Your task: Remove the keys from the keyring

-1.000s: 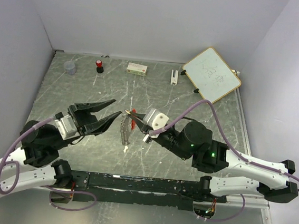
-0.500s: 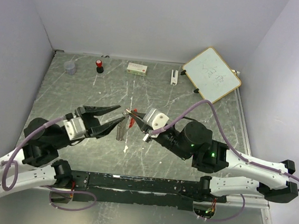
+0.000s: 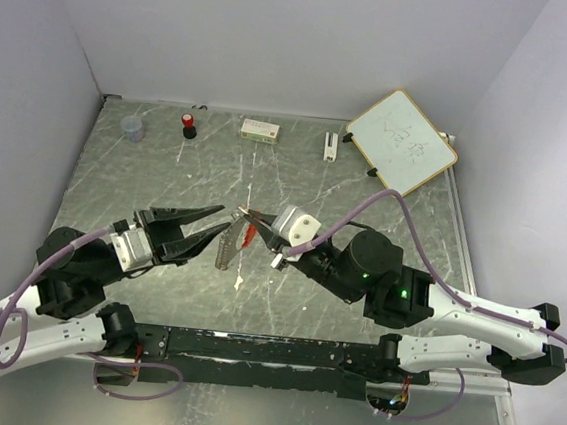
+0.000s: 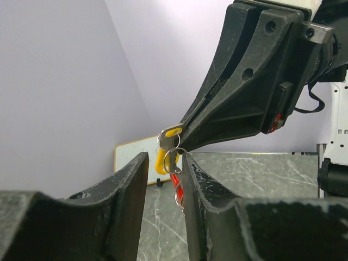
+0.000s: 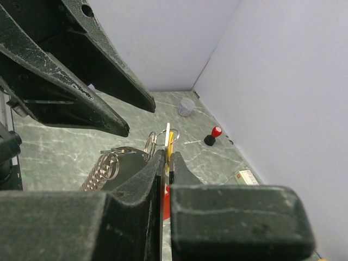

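While the right end effector point(image 3: 255, 220) clamps the yellow-headed key point(image 4: 162, 161), the silver keyring point(image 4: 169, 141) and red key point(image 4: 175, 184) hang just beyond the jaws of the open left end effector point(image 3: 223, 218).

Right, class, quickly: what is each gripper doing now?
Left gripper: open, fingers just short of the keyring.
Right gripper: shut on the yellow-headed key.

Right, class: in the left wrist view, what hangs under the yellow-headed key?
Thin silver rings hang under the yellow-headed key, which the right jaws pinch. The red key dangles below them. Its lower end is covered by the left jaws, so it cannot be seen.
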`<action>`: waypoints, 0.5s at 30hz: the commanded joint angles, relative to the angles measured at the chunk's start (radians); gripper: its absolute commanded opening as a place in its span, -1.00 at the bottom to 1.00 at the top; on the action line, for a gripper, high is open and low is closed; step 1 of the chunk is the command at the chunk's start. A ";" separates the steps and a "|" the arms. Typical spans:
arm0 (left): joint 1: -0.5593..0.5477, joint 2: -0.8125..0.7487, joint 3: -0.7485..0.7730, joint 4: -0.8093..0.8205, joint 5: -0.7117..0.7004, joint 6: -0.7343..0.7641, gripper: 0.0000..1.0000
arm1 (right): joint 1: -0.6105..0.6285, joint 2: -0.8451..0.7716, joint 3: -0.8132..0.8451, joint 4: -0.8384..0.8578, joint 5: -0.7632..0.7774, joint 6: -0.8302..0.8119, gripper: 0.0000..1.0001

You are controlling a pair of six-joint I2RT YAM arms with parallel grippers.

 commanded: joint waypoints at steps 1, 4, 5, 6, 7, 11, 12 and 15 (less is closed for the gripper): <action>0.003 -0.003 -0.006 0.023 -0.013 0.007 -0.18 | 0.001 -0.012 0.012 0.055 -0.004 -0.007 -1.00; 0.004 0.002 -0.010 0.035 -0.020 0.006 -0.17 | 0.003 -0.009 0.013 0.055 -0.007 -0.007 -1.00; 0.004 0.005 -0.010 0.038 -0.024 0.005 -0.17 | 0.003 -0.007 0.015 0.055 -0.008 -0.007 -1.00; 0.004 0.009 -0.010 0.038 -0.025 0.006 -0.18 | 0.003 -0.007 0.016 0.054 -0.009 -0.008 -1.00; 0.004 0.013 -0.007 0.037 -0.027 0.006 -0.18 | 0.002 -0.006 0.016 0.054 -0.010 -0.005 -1.00; 0.004 0.026 -0.007 0.045 -0.033 0.006 -0.18 | 0.003 -0.006 0.016 0.052 -0.015 -0.004 -1.00; 0.003 0.026 -0.006 0.048 -0.036 0.006 -0.17 | 0.003 -0.007 0.015 0.053 -0.016 -0.002 -1.00; 0.003 0.030 -0.007 0.053 -0.045 0.005 -0.15 | 0.003 -0.007 0.015 0.054 -0.020 -0.001 -1.00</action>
